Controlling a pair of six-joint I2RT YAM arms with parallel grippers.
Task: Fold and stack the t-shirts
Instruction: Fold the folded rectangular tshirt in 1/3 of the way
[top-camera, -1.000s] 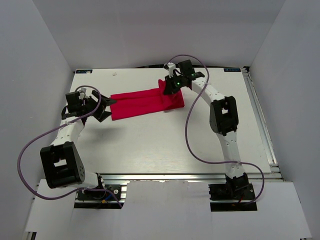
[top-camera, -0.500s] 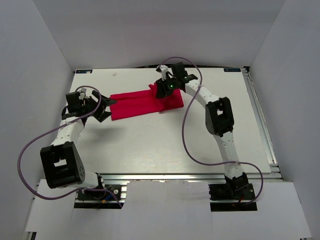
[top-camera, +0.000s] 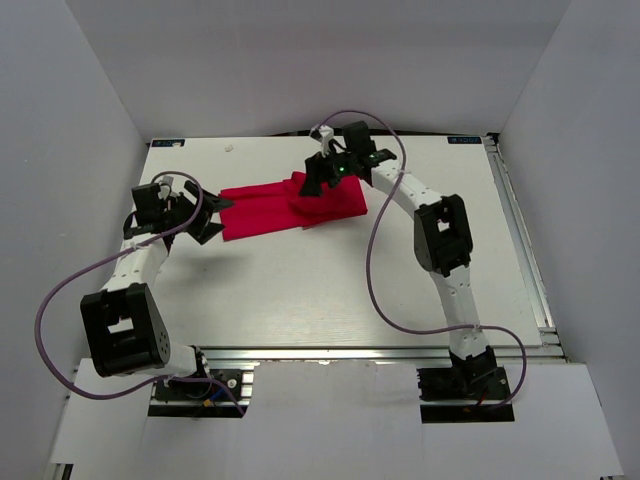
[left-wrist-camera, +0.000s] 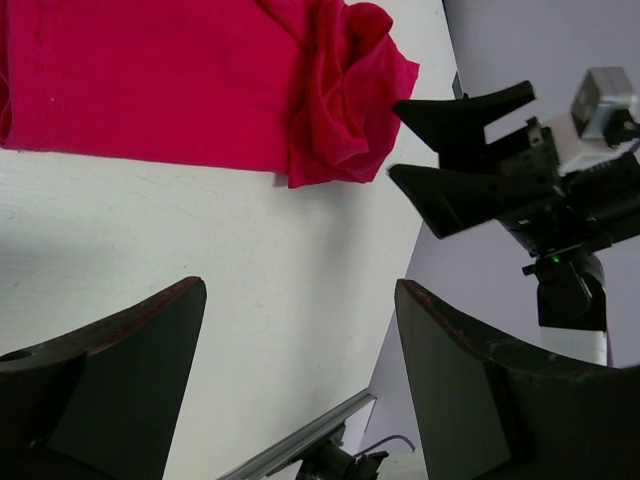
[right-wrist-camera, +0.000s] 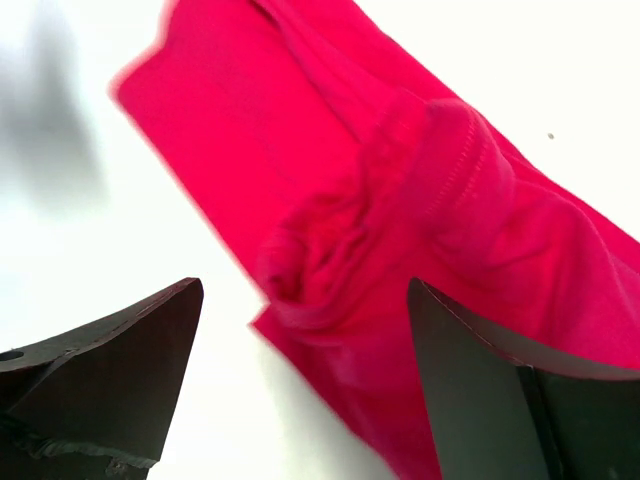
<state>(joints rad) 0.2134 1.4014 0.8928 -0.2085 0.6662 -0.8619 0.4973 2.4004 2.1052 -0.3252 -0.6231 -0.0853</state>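
- Red t-shirt (top-camera: 270, 210) lies near the far edge of the bench (top-camera: 300, 290).
- Left tool (top-camera: 212, 220): wide open, empty, beside its left end.
- Right tool (top-camera: 312, 185): wide open, empty, over its bunched part.

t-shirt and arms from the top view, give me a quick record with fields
garment: one red t-shirt, folded into a long strip
shirt's right end: bunched and rumpled
left fingers: open, empty, beside the shirt's left end
right fingers: open, above the bunched end, nothing gripped
table: white
stack: none yet
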